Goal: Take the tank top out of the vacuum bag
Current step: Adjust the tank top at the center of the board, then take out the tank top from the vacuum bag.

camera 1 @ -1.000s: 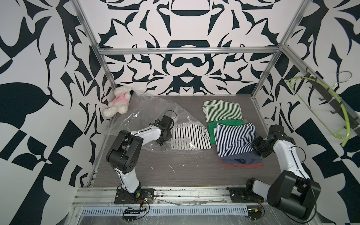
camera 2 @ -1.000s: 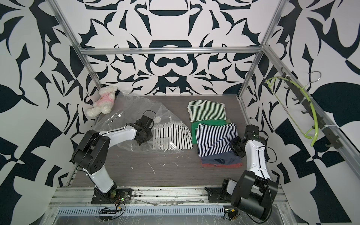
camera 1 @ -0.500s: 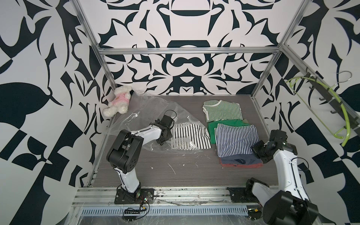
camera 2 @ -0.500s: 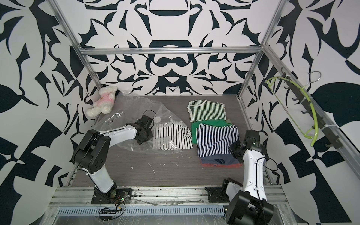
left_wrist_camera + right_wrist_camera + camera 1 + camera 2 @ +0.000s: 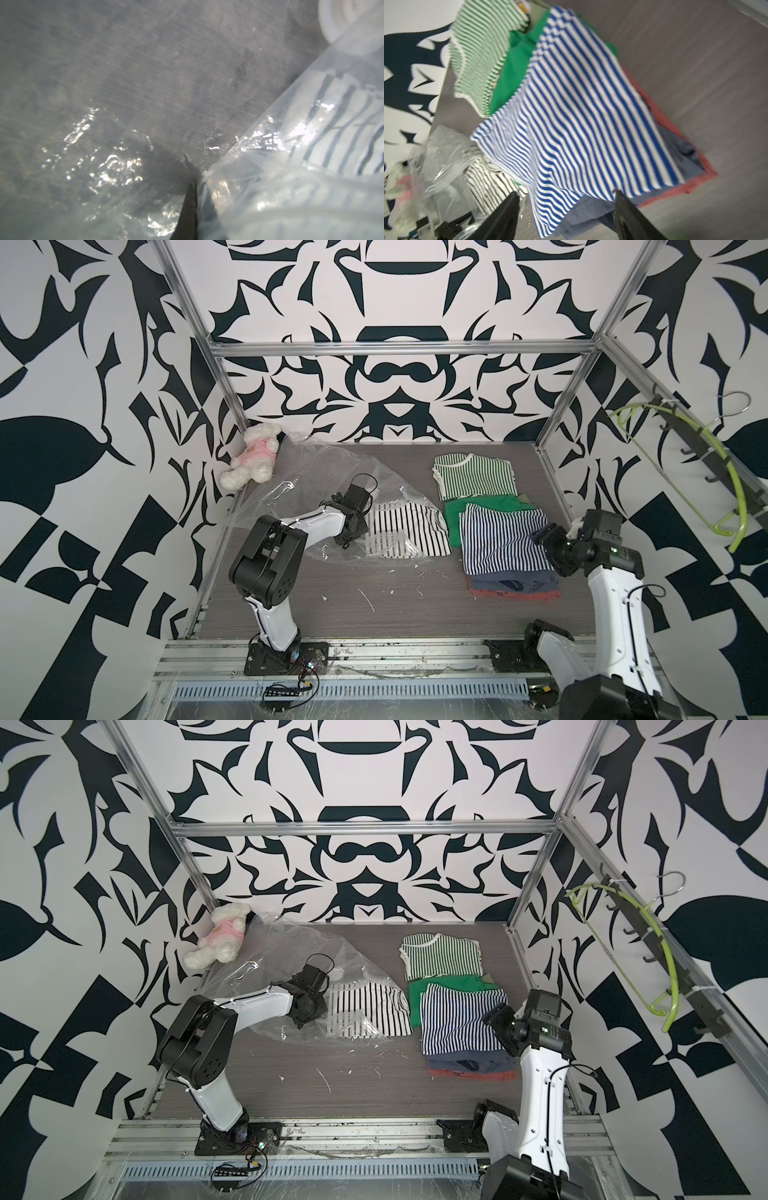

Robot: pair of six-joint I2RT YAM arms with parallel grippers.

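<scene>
So the large, crinkly clear plastic vacuum bag (image 5: 316, 477) is spread over the left half of the grey wood-grain table (image 5: 415, 614). The black-and-white striped tank top (image 5: 399, 529) is seen through the bag's near end, just left of the folded clothes. How much of the top pokes out of the mouth can't be told, too much glare.

The left gripper (image 5: 345, 542) is pressed onto the bag right beside the top. In the left wrist view only one dark finger (image 5: 187, 212) is shown, cut off by the frame edge. Plastic is puckered at its tip, so the jaws are read as closed on a fold of bag. The small round white valve (image 5: 336, 27) is cut off too.

The right gripper (image 5: 564, 192) is held with jaws wide apart and nothing clamped, at the edge of the blue-and-white striped shirt (image 5: 581, 114). That view is smeared. Under the shirt only slivers of navy and red cloth are shown.
</scene>
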